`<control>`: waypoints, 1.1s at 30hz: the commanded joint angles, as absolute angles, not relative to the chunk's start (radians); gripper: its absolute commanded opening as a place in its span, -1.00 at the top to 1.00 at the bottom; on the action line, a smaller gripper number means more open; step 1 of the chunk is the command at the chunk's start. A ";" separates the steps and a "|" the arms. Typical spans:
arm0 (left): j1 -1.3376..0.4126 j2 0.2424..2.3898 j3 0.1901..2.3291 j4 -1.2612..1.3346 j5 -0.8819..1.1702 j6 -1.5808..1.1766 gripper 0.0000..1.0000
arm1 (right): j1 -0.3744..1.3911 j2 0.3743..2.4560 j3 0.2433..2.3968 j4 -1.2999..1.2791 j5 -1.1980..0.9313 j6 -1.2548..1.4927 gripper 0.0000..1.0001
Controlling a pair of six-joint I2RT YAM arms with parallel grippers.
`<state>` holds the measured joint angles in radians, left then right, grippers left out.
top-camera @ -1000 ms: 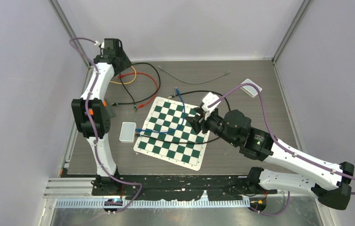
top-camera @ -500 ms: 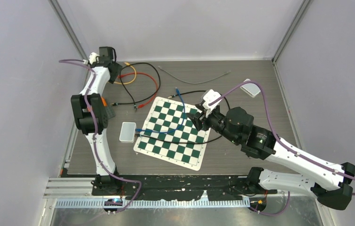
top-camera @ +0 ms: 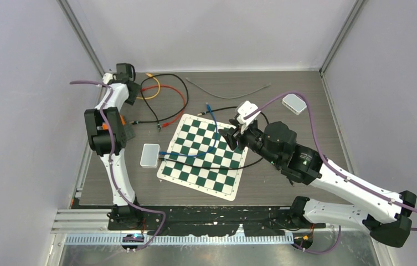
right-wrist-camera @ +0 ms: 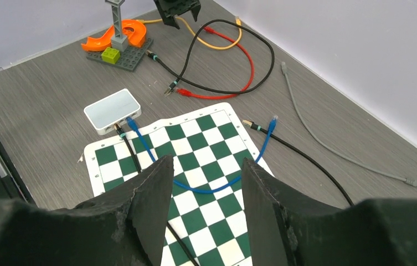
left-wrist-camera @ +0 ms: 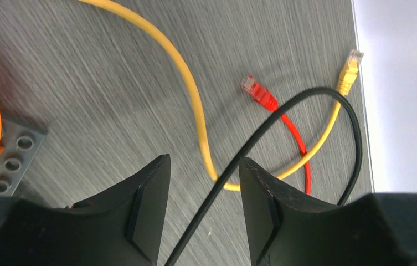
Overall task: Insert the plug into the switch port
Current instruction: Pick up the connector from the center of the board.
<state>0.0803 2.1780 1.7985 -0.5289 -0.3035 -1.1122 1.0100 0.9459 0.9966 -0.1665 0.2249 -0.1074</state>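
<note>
Grey wood-grain tabletop point(top-camera: 283, 83) holds a green-and-white chessboard mat point(top-camera: 203, 158) at centre, with a white rectangular switch box point(top-camera: 150, 155) just left of it. The left hand point(left-wrist-camera: 205, 160), upper left, stands open astride a thin black cable point(left-wrist-camera: 311, 90). The right hand point(right-wrist-camera: 207, 160) is open above the mat. A red plug point(left-wrist-camera: 253, 88) and a yellow plug point(left-wrist-camera: 350, 66) lie loose beyond.

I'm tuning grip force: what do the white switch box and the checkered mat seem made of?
The white switch box: likely smooth moulded plastic, given rounded corners and soft sheen. The checkered mat: probably thin vinyl or paper; it lies flat, matte, edges barely raised.
</note>
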 commanded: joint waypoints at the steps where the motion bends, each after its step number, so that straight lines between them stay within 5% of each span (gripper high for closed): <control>1: 0.108 2.217 1.818 -0.463 -0.293 -1.172 -0.01 | 0.996 0.950 1.062 -0.140 0.202 -0.115 -0.10; 8: 0.124 2.290 1.878 -0.432 -0.233 -1.189 0.09 | 0.986 0.958 1.069 -0.134 0.197 -0.104 -0.10; 13: 0.136 2.250 1.858 -0.347 -0.197 -1.143 0.74 | 0.982 0.974 1.063 -0.119 0.193 -0.091 -0.10; 17: 0.135 2.166 1.847 -0.318 -0.224 -1.025 0.98 | 0.982 0.980 1.069 -0.131 0.169 -0.066 -0.10; 33: 0.038 1.956 1.998 -0.477 -0.542 -0.438 1.00 | 0.982 0.882 1.028 -0.131 0.090 0.054 -0.08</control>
<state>0.0860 2.0468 1.9560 -0.4538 -0.4019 -0.6399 0.9859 0.9134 1.0248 -0.1661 0.1093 0.0006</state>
